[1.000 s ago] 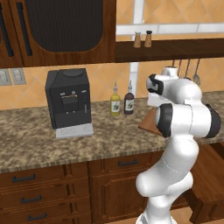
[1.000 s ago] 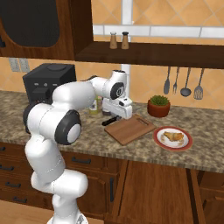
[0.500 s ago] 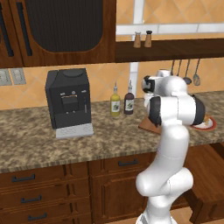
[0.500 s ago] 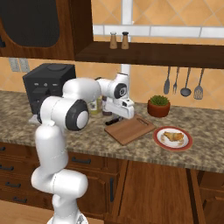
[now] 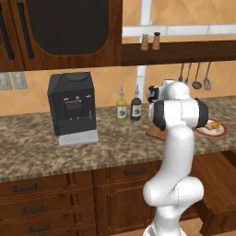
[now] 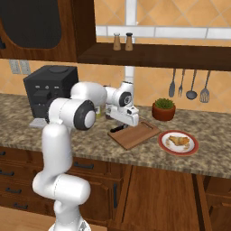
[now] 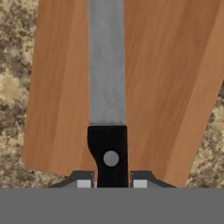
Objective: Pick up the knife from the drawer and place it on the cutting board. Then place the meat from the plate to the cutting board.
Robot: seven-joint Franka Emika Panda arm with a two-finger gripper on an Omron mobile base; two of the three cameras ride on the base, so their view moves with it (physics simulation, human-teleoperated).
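The claw (image 7: 109, 183) is clamped on the knife (image 7: 107, 87) by its black handle, the two finger tips (image 7: 83, 181) pressed to either side of it. The grey blade runs straight out from the handle over the reddish-brown cutting board (image 7: 175, 87), along the board's length. In the right base view the claw (image 6: 121, 127) hangs at the board's (image 6: 140, 133) near-left end, with the knife's dark handle (image 6: 118, 128) showing just below it. To the right of the board, on the speckled tabletop (image 6: 90, 144), the red-rimmed plate (image 6: 162, 143) carries the meat (image 6: 178, 141). A potted plant (image 6: 164, 109) stands behind the board.
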